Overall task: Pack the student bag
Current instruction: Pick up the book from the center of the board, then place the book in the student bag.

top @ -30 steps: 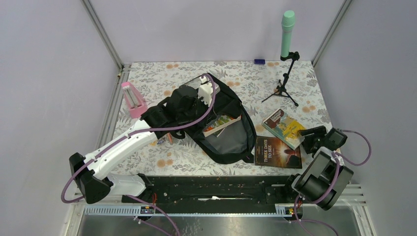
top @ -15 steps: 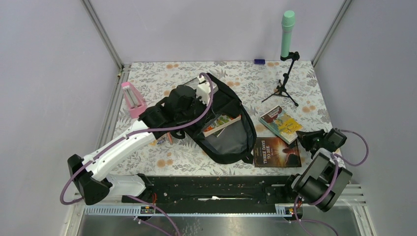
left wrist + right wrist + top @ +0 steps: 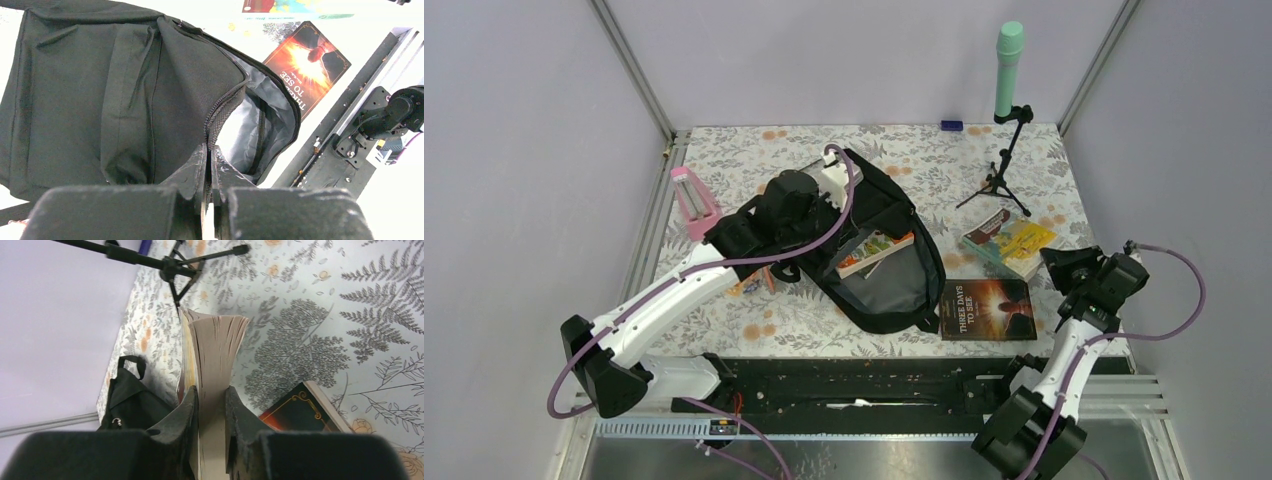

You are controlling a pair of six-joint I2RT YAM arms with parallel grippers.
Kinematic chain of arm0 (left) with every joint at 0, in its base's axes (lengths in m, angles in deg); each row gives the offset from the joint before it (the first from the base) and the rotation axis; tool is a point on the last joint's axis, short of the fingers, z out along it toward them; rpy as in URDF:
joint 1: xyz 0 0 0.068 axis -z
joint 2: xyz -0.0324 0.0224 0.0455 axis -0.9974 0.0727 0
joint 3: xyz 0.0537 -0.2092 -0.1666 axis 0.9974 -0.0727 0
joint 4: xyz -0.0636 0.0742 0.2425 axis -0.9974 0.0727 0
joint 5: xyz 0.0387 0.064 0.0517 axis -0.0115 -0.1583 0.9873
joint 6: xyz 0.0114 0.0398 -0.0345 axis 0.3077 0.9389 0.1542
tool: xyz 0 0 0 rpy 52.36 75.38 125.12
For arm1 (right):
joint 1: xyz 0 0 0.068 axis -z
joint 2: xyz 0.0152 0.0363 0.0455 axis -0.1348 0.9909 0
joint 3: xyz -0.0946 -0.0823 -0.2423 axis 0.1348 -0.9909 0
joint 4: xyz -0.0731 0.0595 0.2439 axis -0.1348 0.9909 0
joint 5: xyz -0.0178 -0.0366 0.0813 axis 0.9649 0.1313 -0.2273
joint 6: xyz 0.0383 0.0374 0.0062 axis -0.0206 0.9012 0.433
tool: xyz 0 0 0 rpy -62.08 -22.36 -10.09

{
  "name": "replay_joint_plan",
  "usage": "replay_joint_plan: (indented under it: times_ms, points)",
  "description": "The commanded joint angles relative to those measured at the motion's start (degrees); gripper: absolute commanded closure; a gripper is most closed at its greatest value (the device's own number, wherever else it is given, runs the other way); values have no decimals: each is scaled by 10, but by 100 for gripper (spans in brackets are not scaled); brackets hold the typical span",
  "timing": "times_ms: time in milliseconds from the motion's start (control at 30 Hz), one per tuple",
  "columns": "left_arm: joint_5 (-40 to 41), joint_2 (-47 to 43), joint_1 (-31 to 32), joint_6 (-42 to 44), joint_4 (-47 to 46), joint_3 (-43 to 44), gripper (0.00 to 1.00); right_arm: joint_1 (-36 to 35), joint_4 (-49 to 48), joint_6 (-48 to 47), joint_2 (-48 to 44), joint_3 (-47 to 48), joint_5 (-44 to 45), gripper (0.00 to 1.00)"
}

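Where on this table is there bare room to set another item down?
Bare cloth lies between the student bag and the tripod, and behind the pink holder toward the back wall. The near right is crowded: the dark book, and the yellow book in the right gripper.

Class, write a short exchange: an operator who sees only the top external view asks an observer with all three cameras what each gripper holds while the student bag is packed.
Operator: The arm hides the left gripper at the student bag. Is it gripping anything?
Observer: Yes. The left wrist view shows it shut on the zip edge of the bag's mouth, with grey lining showing behind.
Operator: And the right gripper by the yellow book?
Observer: The right wrist view shows it shut on that book, page edges facing the camera between the fingers.
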Motion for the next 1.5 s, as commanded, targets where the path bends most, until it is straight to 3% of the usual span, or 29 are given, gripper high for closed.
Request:
replay_joint_plan:
  times_ms: [0,233,433,767,1100,1467]
  points:
    - [8,-8,-10,6,-44,5,100,-5,18,14,-43,69,-35,100]
    - [1,2,-26,6,-44,9,100,-59,72,11,-55,167,-2,100]
    - [-30,25,-66,-10,-47,21,100,-184,125,9,-37,246,43,100]
    - [-73,90,-140,-46,-51,53,100,-324,173,31,-29,266,23,100]
    - [-79,119,-178,-73,-51,77,100,-338,254,37,-69,281,-23,100]
    - [-65,124,-182,-85,-69,101,100,-356,295,60,-120,221,-34,100]
